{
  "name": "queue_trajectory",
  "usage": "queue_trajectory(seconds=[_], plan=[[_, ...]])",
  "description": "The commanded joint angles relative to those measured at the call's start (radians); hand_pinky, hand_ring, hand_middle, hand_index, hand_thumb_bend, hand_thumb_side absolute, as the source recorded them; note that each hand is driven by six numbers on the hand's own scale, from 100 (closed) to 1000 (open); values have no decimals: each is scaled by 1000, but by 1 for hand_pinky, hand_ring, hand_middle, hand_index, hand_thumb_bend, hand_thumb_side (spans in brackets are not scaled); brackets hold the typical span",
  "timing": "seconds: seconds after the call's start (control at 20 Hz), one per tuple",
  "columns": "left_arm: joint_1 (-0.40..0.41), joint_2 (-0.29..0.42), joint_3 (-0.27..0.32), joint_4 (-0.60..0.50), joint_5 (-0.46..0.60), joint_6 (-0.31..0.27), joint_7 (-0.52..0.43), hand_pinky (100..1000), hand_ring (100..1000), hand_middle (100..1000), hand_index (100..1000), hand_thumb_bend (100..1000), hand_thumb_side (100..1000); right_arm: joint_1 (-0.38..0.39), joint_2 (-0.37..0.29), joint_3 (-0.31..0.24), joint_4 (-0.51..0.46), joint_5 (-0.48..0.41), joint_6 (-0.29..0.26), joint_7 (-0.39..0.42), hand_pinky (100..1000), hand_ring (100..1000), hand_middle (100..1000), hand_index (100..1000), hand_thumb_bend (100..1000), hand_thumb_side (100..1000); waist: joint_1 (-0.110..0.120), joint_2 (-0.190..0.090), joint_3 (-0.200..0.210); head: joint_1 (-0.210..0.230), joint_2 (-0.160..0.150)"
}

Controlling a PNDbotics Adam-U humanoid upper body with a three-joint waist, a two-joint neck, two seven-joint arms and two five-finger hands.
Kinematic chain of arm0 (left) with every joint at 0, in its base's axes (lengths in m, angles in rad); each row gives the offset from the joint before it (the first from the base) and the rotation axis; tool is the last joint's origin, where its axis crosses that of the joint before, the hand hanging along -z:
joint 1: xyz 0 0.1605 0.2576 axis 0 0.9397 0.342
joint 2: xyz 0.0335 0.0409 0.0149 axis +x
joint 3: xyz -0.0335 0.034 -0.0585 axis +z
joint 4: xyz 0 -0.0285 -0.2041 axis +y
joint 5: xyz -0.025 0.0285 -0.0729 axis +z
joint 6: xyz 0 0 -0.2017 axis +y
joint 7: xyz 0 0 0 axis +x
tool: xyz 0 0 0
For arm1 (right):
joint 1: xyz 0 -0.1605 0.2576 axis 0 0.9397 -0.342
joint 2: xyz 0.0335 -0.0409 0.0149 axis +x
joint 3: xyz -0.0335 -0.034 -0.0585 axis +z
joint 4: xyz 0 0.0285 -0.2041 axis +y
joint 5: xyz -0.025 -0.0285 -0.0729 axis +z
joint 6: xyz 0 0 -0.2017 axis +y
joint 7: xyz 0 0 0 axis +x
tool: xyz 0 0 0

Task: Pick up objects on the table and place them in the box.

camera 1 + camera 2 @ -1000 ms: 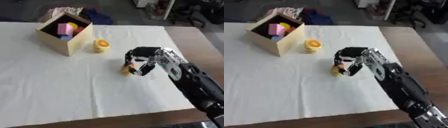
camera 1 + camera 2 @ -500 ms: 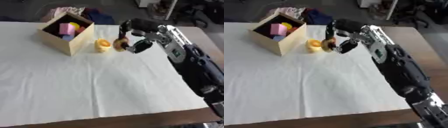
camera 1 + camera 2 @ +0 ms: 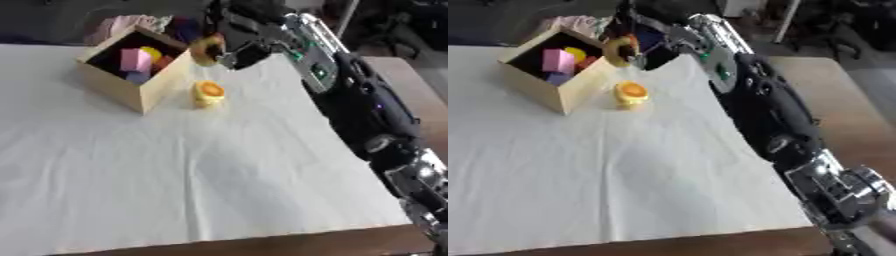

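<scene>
My right hand has its fingers curled round a yellow ring beside the box; I should go right over the opening before letting go

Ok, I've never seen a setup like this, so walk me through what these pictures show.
Both pictures come from a stereo camera in a humanoid robot's head, looking down at a table covered by a white cloth. The long black and silver limb is its right arm, and the right hand holds a small yellowish ring-shaped object beside the open wooden box. Pink, yellow and purple pieces already lie inside the box. One yellow and orange object sits on the cloth next to the box. The left hand is out of sight.
</scene>
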Motion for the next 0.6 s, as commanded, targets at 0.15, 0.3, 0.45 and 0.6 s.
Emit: queue_trajectory(seconds=[0.15,0.3,0.45,0.6], plan=[[-32,1,-9,-29,9,-1,-20,745,609,673,852,100,709,-85,70,-60,99,68,37,-87,715,595,539,386,100,100,12,11,26,-51,-35],[-46,-7,-17,-33,12,-2,-30,746,610,674,853,100,708,-110,118,-84,167,112,67,-139,712,591,538,394,100,100,13,21,50,-84,-46],[-58,-18,-24,-37,15,-1,-40,746,610,674,854,100,709,-121,164,-101,221,161,103,-191,711,592,543,423,100,100,15,30,75,-119,-58],[-70,-26,-34,-40,19,2,-50,752,610,674,854,100,708,-123,201,-111,265,215,140,-245,712,599,561,521,100,100,15,36,96,-145,-64]])
